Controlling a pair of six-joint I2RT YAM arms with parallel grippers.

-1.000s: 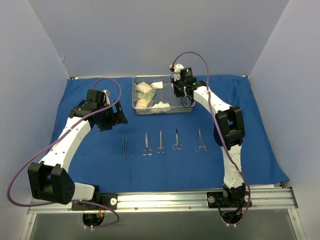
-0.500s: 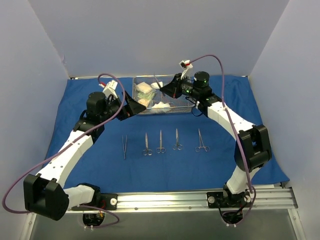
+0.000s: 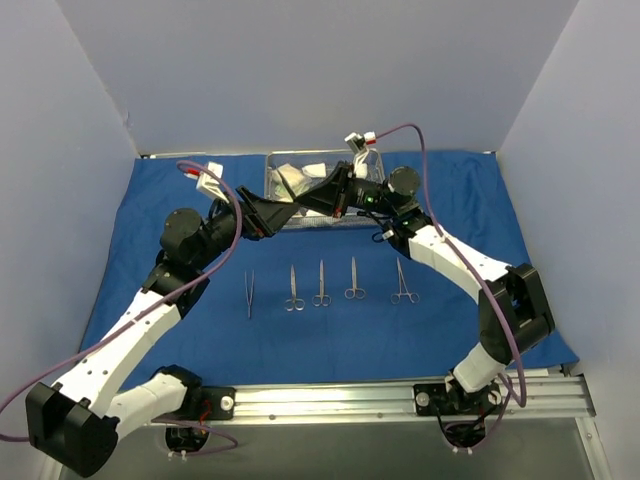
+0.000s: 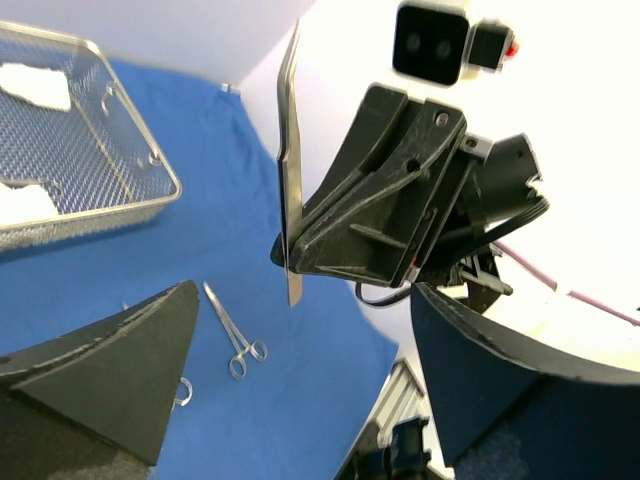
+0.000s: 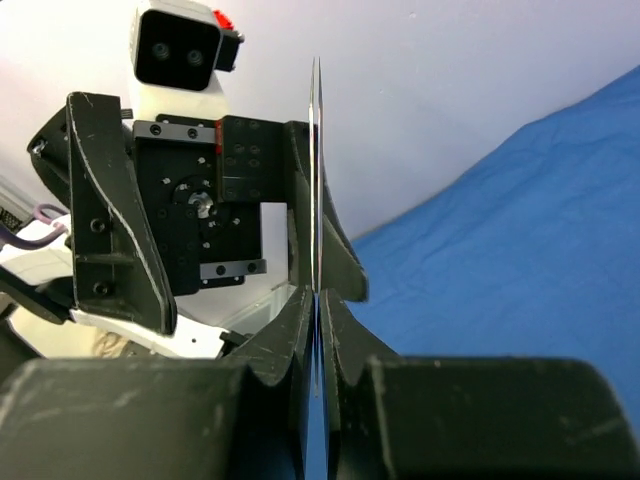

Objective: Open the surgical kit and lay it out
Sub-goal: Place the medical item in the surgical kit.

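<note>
1. Top external view: both arms reach inward and meet over the near edge of the wire-mesh tray [image 3: 270,170] at the far side of the blue drape [image 3: 330,340].
2. Nearer to me on the drape, tweezers [image 3: 249,293], three ring-handled instruments [image 3: 321,284] and forceps [image 3: 403,282] lie side by side in a row, apart from each other.
3. My right claw [image 5: 316,300] is pressed together on a flat steel instrument [image 5: 315,170], which stands upright above the fingers.
4. My left claw [image 4: 300,295] is spread wide, facing the right one, with the instrument just ahead of the gap and touching neither finger.
5. White gauze pads [image 4: 35,85] lie in the tray.
</note>
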